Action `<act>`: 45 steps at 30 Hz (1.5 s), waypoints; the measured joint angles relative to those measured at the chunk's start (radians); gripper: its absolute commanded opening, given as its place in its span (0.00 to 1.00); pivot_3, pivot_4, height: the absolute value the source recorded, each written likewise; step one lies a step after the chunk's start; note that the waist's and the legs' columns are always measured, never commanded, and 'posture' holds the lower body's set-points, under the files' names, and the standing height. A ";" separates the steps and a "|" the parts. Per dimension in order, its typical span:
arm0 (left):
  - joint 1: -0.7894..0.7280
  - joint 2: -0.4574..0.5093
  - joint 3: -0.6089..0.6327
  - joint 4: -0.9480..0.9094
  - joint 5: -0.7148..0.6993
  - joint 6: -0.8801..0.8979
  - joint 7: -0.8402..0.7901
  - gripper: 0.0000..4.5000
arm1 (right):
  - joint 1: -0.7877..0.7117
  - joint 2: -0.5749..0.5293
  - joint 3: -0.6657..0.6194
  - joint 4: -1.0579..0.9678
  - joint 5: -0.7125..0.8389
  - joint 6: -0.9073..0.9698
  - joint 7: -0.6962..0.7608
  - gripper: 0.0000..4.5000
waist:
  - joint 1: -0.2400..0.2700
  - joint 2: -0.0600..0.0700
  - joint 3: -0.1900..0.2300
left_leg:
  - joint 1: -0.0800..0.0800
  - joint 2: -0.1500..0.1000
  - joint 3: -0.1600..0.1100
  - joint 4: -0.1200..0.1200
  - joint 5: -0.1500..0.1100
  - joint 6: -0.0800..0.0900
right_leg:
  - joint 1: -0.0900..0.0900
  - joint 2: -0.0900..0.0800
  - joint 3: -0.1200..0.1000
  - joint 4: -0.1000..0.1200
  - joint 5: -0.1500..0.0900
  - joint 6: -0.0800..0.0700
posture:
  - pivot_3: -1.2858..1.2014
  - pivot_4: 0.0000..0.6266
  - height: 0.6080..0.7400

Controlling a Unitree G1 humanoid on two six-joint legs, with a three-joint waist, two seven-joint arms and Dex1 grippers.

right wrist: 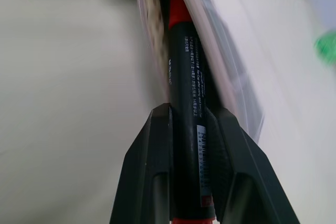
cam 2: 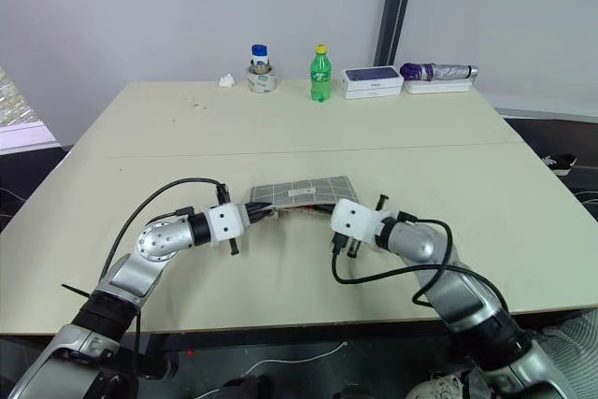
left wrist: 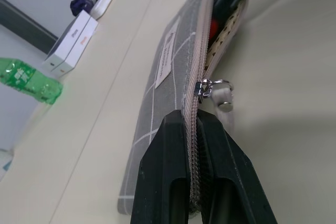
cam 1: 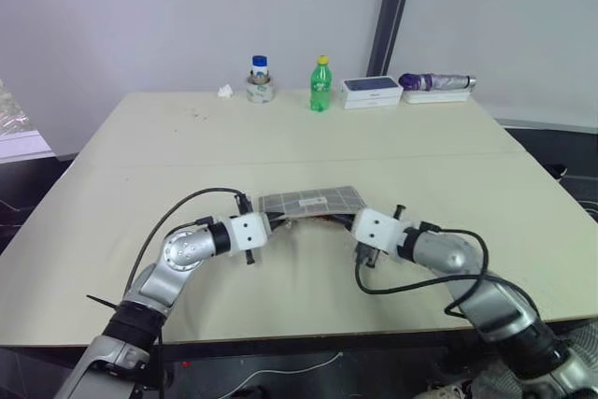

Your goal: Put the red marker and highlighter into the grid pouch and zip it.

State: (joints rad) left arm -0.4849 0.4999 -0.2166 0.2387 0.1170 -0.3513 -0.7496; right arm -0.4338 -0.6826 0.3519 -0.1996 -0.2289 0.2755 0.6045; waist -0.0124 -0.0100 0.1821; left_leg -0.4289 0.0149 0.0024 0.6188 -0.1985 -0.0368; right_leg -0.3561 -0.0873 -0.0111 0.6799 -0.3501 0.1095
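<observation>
Soft, even light is falling on the pale worktop (cam 1: 299, 137), casting faint shadows, while the right wrist view is blurring the grid pouch (right wrist: 231, 82) and far green bottle (right wrist: 326, 45).

Head cameras overlook table (cam 1: 140, 147); wrist cameras close.

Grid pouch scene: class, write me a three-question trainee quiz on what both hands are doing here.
1. True or false: the left hand is shut on the grid pouch at its zipper edge.
2. What does the right hand hold? A) the green bottle B) the red marker C) the white box
3. Fill in: the marker's tip points into the pouch's ____ mouth.

Key: 1 true. 2 B. 3 open; the zipper pull sits near the left hand's fingers, so the pouch is mostly unzipped.
</observation>
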 measured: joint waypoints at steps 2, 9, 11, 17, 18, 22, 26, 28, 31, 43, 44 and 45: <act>0.001 0.000 -0.001 -0.013 -0.019 0.013 -0.019 0.00 | -0.025 0.007 0.034 0.024 -0.043 -0.042 0.005 0.07 | 0.002 0.000 0.000 | 0.000 0.000 0.000 0.000 0.000 0.000 | 0.000 0.000 0.000 0.000 0.000 0.000 | 0.52 0.24 1.00; -0.003 0.005 -0.001 -0.008 0.048 -0.034 0.044 0.00 | -0.105 0.040 0.086 0.134 -0.147 -0.186 0.025 0.07 | 0.001 0.000 0.000 | 0.000 0.000 0.000 0.001 0.000 0.000 | 0.000 0.000 0.000 0.000 0.000 0.000 | 0.52 0.24 1.00; -0.008 0.004 -0.002 0.001 0.051 -0.040 0.051 0.00 | -0.137 0.039 0.101 0.169 -0.184 -0.250 0.030 0.07 | 0.001 0.000 0.000 | 0.000 0.000 0.000 0.001 0.000 0.000 | 0.000 0.000 0.000 0.000 0.000 0.000 | 0.52 0.24 1.00; -0.028 -0.001 -0.003 0.036 0.067 -0.057 0.056 0.00 | -0.171 0.050 0.103 0.254 -0.224 -0.381 0.021 0.07 | 0.001 0.000 0.000 | 0.000 0.000 0.000 0.002 0.000 0.000 | 0.000 0.000 0.000 0.000 0.000 0.000 | 0.52 0.24 1.00; -0.029 -0.001 -0.003 0.043 0.068 -0.060 0.056 0.00 | -0.175 0.056 0.100 0.267 -0.223 -0.395 0.025 0.18 | 0.001 0.000 0.000 | 0.000 0.000 0.000 0.002 0.000 0.000 | 0.000 0.000 0.000 0.000 0.000 0.000 | 0.52 0.24 1.00; -0.051 -0.012 -0.003 0.079 0.073 -0.073 0.075 0.00 | -0.186 0.078 0.100 0.287 -0.209 -0.461 0.061 0.63 | 0.001 0.000 0.000 | 0.000 0.000 0.001 0.002 0.000 0.000 | 0.000 0.000 0.000 0.000 0.000 0.000 | 0.52 0.24 1.00; -0.068 -0.013 -0.003 0.086 0.072 -0.077 0.082 0.00 | -0.193 0.074 0.091 0.293 -0.192 -0.495 0.082 0.99 | 0.002 0.000 0.000 | 0.000 0.000 0.000 0.002 0.000 0.000 | 0.001 0.000 0.000 0.000 0.000 0.000 | 0.52 0.24 1.00; -0.067 -0.015 -0.003 0.089 0.072 -0.077 0.082 0.00 | -0.180 0.076 0.054 0.282 -0.142 -0.473 0.098 0.99 | 0.002 0.000 0.000 | 0.000 0.000 0.000 0.002 0.000 0.000 | 0.001 0.000 0.000 0.001 0.000 0.000 | 0.52 0.24 1.00; -0.061 -0.014 -0.004 0.093 0.071 -0.081 0.083 0.00 | -0.167 0.077 -0.042 0.229 -0.027 -0.426 0.119 0.99 | 0.001 0.000 0.000 | 0.000 0.000 0.000 0.002 0.000 0.000 | 0.001 0.000 0.000 0.001 0.000 0.000 | 0.52 0.24 1.00; -0.083 -0.054 -0.009 0.148 0.107 -0.091 0.122 0.00 | 0.120 0.179 -0.121 -0.054 0.433 0.101 0.255 0.99 | 0.016 0.000 0.000 | 0.000 0.000 0.000 0.005 -0.001 0.001 | 0.002 0.000 0.000 0.002 0.000 0.000 | 0.52 0.24 1.00; -0.087 -0.062 -0.011 0.153 0.108 -0.089 0.122 0.00 | 0.131 0.194 -0.121 -0.054 0.438 0.126 0.240 0.99 | 0.017 0.000 0.000 | 0.000 0.000 0.000 0.005 -0.001 0.001 | 0.002 0.000 0.000 0.002 0.000 0.000 | 0.52 0.24 1.00; -0.092 -0.071 -0.016 0.155 0.111 -0.088 0.122 0.00 | 0.143 0.207 -0.114 -0.052 0.438 0.151 0.222 0.99 | 0.017 0.000 0.000 | 0.000 0.000 0.000 0.005 -0.001 0.001 | 0.002 0.000 0.000 0.002 0.000 0.000 | 0.52 0.24 1.00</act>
State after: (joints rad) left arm -0.5765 0.4291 -0.2327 0.3940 0.2276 -0.4398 -0.6276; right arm -0.2908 -0.4753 0.2381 -0.2512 0.2093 0.4266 0.8267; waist 0.0051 -0.0101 0.1822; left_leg -0.4293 0.0153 0.0024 0.6240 -0.1993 -0.0356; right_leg -0.3545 -0.0873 -0.0110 0.6820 -0.3500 0.1095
